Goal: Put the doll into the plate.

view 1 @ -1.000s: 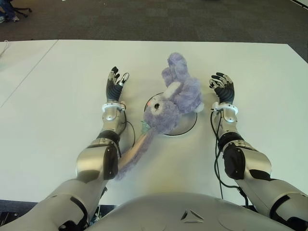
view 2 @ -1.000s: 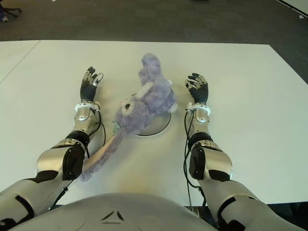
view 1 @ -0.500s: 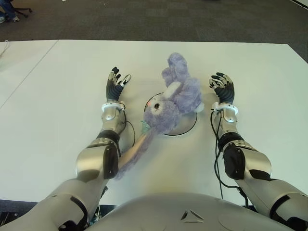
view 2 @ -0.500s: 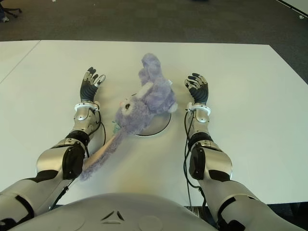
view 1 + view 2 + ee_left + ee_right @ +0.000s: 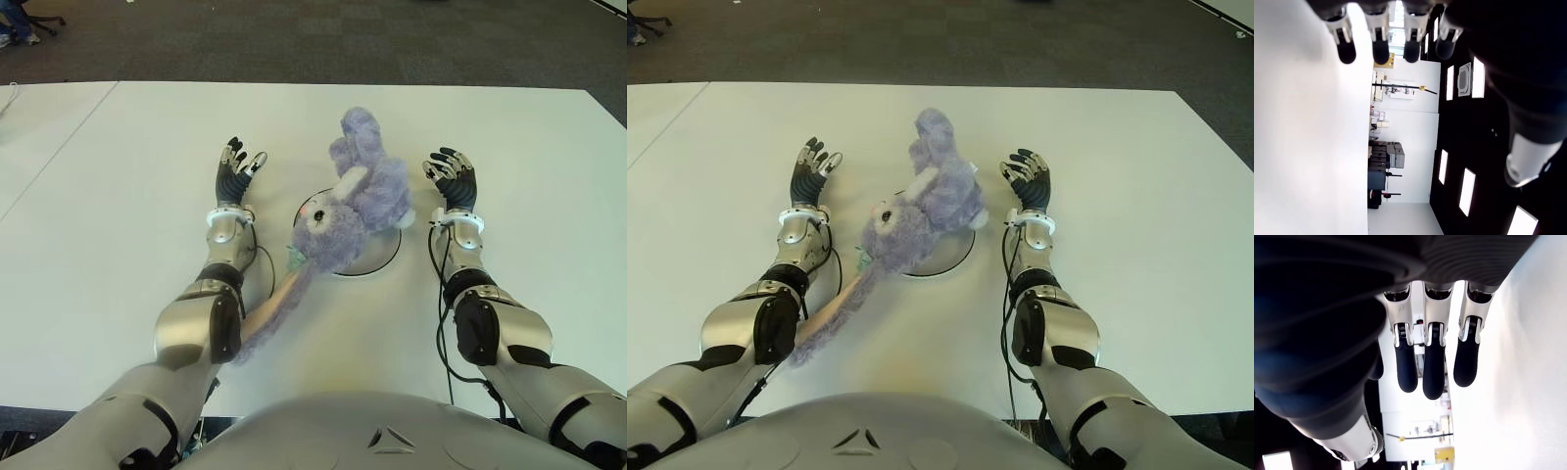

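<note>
Worktop (image 5: 118, 196) bare and wide both sides. Doll (image 5: 348, 211) on plate (image 5: 382, 257), long axis diagonal, ear trailing toward robot. Left robot hand (image 5: 235, 171), right robot hand (image 5: 453, 178) flank it, fingers spread, holding nothing.

fluffy lavender doll (image 5: 355, 206) lying across white plate (image 5: 377, 260), one limb trailing off it.

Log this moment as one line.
doll: body on plate, one limb trailing onto table | left hand: open, left of doll | right hand: open, right of doll
</note>
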`<state>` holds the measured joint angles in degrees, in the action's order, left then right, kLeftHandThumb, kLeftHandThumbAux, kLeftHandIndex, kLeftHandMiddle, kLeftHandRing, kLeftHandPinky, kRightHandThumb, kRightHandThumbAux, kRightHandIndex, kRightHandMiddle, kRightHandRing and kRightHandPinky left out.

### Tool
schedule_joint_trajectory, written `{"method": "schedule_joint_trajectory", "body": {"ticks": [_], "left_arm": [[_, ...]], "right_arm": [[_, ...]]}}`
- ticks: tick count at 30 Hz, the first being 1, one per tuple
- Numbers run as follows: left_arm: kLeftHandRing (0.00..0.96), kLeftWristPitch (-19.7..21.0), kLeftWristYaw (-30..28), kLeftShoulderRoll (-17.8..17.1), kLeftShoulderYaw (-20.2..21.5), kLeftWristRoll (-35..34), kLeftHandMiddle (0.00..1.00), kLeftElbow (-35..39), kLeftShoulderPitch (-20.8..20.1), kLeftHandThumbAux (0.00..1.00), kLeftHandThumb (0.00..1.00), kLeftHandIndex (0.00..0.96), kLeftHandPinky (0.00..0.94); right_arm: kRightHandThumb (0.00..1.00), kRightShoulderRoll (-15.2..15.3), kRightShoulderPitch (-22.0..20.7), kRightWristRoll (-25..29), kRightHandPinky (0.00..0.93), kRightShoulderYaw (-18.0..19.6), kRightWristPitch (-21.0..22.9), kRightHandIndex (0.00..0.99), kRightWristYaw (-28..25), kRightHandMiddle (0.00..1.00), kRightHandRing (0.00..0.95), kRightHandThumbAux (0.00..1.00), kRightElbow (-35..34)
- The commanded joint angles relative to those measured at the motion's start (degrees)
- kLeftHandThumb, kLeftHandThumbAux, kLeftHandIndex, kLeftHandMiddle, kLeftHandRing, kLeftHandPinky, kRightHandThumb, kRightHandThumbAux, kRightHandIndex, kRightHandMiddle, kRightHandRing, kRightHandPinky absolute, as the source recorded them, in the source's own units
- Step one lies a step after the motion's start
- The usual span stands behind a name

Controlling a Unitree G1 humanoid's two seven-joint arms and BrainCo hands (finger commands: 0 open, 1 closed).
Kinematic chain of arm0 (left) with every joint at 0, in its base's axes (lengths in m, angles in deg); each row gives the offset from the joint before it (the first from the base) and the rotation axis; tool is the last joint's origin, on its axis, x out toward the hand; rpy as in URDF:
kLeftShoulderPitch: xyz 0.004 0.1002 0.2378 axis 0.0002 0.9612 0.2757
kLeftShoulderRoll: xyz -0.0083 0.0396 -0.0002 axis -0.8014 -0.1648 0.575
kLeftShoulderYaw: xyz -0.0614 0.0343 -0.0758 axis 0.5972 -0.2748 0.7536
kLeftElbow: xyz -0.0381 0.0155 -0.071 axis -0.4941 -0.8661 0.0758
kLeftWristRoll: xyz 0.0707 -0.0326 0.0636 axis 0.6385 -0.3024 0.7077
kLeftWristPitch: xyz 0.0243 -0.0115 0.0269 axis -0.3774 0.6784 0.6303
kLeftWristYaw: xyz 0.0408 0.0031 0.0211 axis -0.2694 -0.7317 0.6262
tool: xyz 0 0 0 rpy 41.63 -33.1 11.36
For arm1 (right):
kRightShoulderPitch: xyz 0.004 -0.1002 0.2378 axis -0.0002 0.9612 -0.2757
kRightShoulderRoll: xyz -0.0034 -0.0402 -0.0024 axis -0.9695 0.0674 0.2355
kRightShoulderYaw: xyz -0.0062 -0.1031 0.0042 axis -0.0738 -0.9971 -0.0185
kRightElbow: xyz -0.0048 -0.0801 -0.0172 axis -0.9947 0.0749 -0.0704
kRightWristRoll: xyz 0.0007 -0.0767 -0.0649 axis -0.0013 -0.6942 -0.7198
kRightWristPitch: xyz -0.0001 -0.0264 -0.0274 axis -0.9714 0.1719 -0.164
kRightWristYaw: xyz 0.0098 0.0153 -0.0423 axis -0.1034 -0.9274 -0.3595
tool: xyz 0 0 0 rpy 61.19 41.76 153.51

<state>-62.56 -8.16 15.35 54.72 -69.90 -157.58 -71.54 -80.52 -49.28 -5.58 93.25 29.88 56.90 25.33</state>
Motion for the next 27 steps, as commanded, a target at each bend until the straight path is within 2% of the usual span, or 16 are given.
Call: {"method": "schedule_joint_trajectory", "body": {"ticks": [1, 11, 27], "left_arm": [[0.081, 8.47, 0.85, 2.68, -0.38, 0.27, 0.079, -6.41, 10.60, 0.649, 0.000, 0.053, 0.095], [0.089, 7.89, 2.24, 2.48, -1.53, 1.83, 0.086, -6.36, 10.68, 0.672, 0.000, 0.051, 0.104], [0.079, 7.96, 3.77, 2.39, -2.80, 2.48, 0.078, -6.35, 10.66, 0.648, 0.000, 0.055, 0.088]], "right_arm": [[0.372, -4.02, 11.04, 0.01, 0.400, -0.11, 6.54, 0.266, 0.45, 0.330, 0.373, 0.870, 7.18], [0.443, -4.37, 10.93, 0.59, 0.396, 0.37, 6.54, 0.276, 0.55, 0.337, 0.380, 0.871, 7.13], [0.431, -4.48, 10.95, 0.65, 0.385, 0.52, 6.40, 0.274, 0.23, 0.329, 0.367, 0.870, 7.10]]}}
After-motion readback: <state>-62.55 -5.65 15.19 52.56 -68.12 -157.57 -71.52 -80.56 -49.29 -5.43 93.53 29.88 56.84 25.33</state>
